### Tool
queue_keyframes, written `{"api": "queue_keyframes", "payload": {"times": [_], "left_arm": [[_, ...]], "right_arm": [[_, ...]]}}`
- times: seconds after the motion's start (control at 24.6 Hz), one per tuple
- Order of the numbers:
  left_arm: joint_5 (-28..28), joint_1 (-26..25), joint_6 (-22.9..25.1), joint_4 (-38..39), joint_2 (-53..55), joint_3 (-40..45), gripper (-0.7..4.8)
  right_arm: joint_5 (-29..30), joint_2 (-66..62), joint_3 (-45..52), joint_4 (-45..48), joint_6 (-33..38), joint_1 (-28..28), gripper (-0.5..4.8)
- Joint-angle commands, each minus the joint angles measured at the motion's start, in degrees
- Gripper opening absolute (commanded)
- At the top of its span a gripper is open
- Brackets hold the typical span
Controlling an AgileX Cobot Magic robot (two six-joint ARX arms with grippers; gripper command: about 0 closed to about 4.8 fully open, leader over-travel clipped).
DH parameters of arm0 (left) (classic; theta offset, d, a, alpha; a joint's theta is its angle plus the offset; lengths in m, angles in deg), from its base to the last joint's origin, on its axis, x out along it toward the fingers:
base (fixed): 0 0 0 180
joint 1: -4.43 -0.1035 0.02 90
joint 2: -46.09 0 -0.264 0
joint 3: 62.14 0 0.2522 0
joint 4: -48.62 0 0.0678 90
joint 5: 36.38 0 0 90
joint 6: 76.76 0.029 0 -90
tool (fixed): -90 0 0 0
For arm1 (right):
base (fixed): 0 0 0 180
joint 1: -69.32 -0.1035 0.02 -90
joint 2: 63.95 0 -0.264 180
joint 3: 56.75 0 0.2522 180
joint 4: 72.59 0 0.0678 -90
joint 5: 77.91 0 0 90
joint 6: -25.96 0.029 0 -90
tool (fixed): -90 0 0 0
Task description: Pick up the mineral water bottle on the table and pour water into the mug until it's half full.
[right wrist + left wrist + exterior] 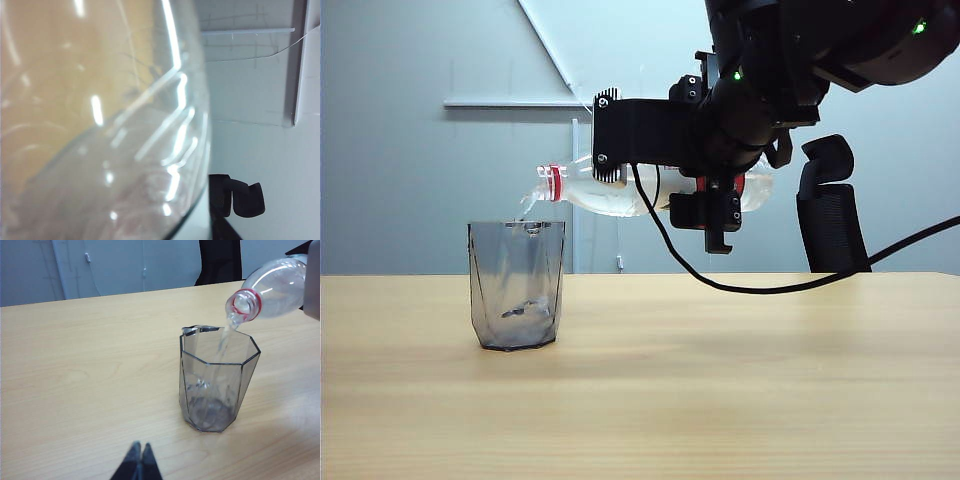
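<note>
On the left of the table point(720, 380), the mug point(516, 285) is standing upright, catching a thin stream of water point(222, 342). Near it, the left gripper point(139, 452) is hovering low with its fingers pressed together, holding nothing. Above and to the right, the right gripper point(715, 190) is clamping the bottle point(610, 190) nearly level, its mouth hanging over the mug's rim.

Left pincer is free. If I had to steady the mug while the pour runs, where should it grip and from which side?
Grip the mug across its faceted upper wall, just under the rim, coming level from the side away from the mineral water bottle, the exterior view's left. It tapers toward its base, and the stream enters from the bottle side. The left pincer looks shut; open it first. The right pincer holds the bottle.
</note>
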Motion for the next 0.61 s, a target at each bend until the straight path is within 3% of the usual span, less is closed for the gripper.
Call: {"api": "queue_keyframes", "payload": {"times": [0.04,0.61], "left_arm": [[-0.09,-0.02,-0.17,-0.74,0.0,-0.13,-0.02],[-0.09,-0.02,-0.17,-0.74,0.0,-0.13,-0.02]], "right_arm": [[-0.35,0.66,-0.63,3.19,-0.11,-0.11,3.23],[-1.66,0.66,-0.63,3.17,-1.73,-0.09,3.23]]}}
